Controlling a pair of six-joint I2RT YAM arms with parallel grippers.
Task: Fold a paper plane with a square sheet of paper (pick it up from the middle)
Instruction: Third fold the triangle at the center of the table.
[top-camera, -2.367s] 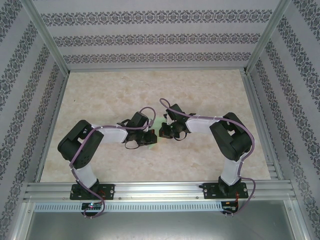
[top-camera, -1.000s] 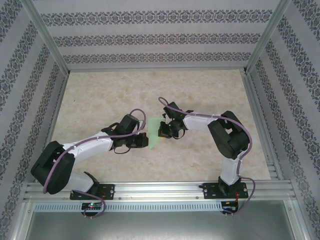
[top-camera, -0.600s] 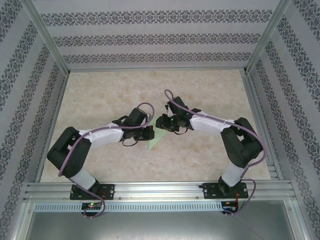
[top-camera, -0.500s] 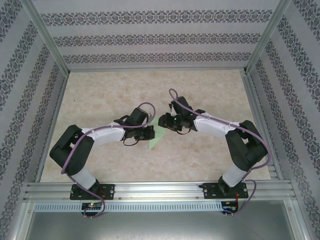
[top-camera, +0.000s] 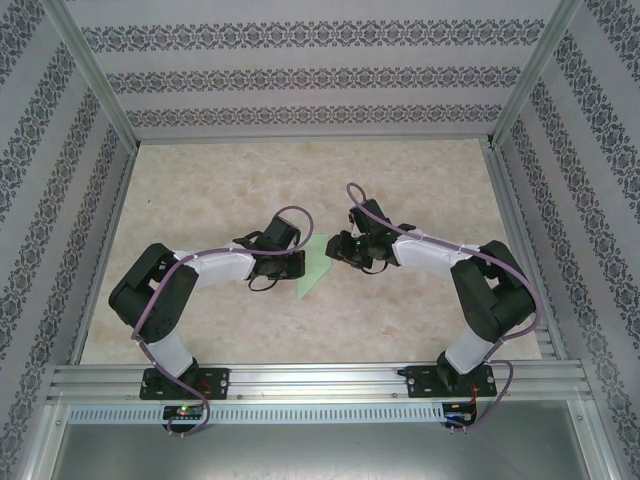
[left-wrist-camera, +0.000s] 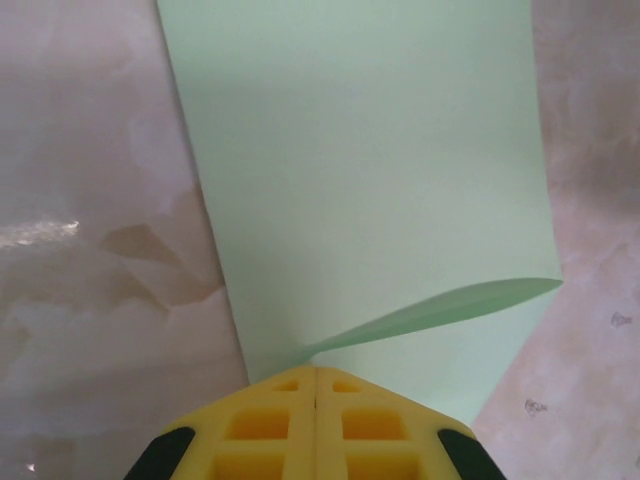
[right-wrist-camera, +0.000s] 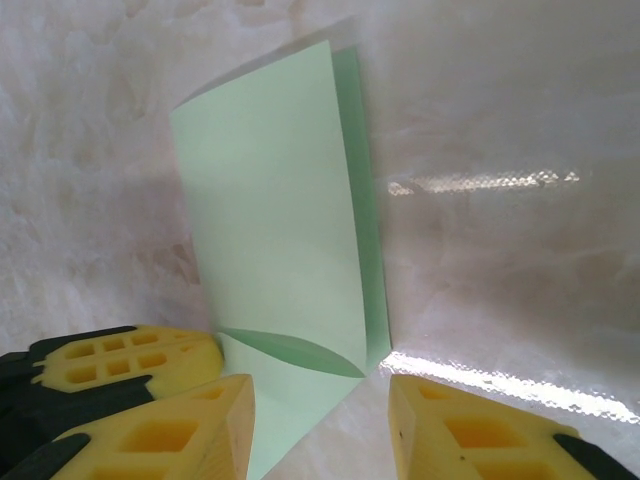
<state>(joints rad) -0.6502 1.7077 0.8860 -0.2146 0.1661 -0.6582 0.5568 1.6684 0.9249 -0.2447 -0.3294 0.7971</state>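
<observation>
Now | left tool (left-wrist-camera: 316, 372) clamped on folded green sheet (left-wrist-camera: 360, 180) | right tool (right-wrist-camera: 320, 388) spread around its edge | both arms bent inward

We count one sheet of paper (top-camera: 316, 268), pale green and folded over into two layers. There are two arms, a left arm (top-camera: 215, 265) and a right arm (top-camera: 430, 252). Each ends in one gripper, which gives two: the left gripper (top-camera: 297, 265) and the right gripper (top-camera: 338, 250). Each gripper has two yellow fingers (right-wrist-camera: 460, 425), four in all. We also count two purple cables (top-camera: 350, 188), one table (top-camera: 200, 190), three patterned walls (top-camera: 310, 70) and two metal posts (top-camera: 98, 85).
</observation>
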